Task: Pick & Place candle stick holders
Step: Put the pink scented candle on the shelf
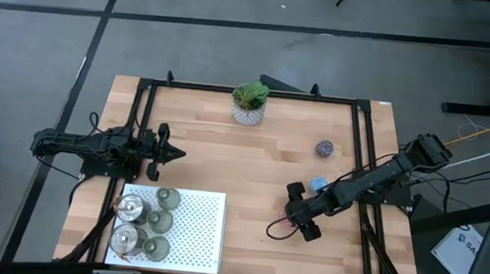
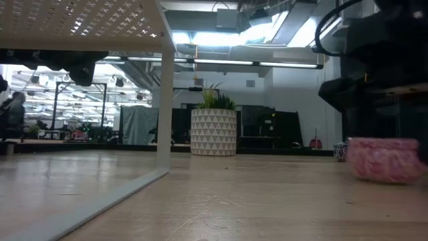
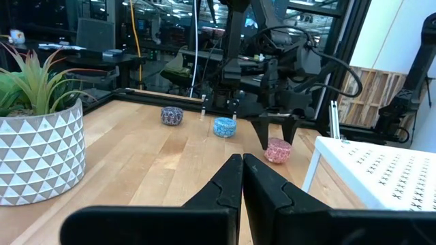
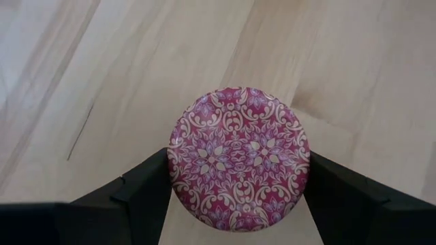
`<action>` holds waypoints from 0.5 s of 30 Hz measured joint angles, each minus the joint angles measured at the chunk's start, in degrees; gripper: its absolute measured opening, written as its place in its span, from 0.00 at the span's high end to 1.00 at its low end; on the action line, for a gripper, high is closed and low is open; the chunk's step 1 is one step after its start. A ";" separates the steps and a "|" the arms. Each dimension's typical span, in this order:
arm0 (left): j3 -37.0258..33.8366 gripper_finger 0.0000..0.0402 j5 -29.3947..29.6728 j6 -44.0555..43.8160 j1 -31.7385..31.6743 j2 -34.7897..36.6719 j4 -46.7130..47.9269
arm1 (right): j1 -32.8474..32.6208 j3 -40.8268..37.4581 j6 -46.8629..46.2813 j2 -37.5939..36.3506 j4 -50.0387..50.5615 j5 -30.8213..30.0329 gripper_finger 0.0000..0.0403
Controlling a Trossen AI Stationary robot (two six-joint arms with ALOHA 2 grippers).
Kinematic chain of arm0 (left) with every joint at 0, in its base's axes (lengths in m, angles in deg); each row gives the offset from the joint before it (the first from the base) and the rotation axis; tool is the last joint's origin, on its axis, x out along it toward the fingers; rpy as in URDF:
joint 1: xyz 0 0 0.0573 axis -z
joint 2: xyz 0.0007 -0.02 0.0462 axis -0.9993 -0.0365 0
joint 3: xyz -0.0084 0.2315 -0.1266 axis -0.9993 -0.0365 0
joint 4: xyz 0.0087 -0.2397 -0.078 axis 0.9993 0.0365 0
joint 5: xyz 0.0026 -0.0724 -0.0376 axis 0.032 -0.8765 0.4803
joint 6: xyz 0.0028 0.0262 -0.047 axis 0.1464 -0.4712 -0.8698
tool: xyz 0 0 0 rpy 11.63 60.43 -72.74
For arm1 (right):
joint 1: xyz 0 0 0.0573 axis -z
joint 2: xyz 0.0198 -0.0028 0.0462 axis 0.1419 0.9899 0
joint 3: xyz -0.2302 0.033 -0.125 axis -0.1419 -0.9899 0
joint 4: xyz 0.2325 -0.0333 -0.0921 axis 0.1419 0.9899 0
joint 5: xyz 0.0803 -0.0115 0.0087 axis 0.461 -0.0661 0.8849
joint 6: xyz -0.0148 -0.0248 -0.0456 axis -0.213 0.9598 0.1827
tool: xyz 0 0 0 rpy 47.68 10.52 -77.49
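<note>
Nearest the bottom edge of the overhead shot sat the white perforated tray (image 1: 194,229), lower left of the frame, with five holders bunched at its left end: two shiny silver holders (image 1: 130,208) and three olive-grey holders (image 1: 167,199). Just above the tray, the left gripper (image 1: 176,154) hovered over bare wood with its fingers pressed together, pointing toward the middle of the table.

Over on the lower right of the frame, the right gripper (image 1: 297,213) was down at the pink holder (image 4: 238,156). In the wrist shot the pink patterned top sat right between the two dark fingers (image 4: 136,187), one at each side. They had it clamped, and the holder was just clear of the table.

A bit further up, the blue holder (image 1: 317,185) sat just beside that arm, and the speckled purple holder (image 1: 325,148) beyond it. At the far edge, top center, stood the plant in its white pot (image 1: 249,104).
</note>
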 joint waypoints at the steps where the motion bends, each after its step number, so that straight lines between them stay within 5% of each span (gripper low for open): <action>1: 0.00 0.98 -0.02 -0.02 0.00 0.00 0.00 | 0.31 0.57 0.01 0.01 0.11 0.01 0.29; 15: 0.00 0.98 -0.01 -0.01 0.00 0.00 0.00 | 8.04 16.09 1.97 -0.01 10.09 6.00 0.28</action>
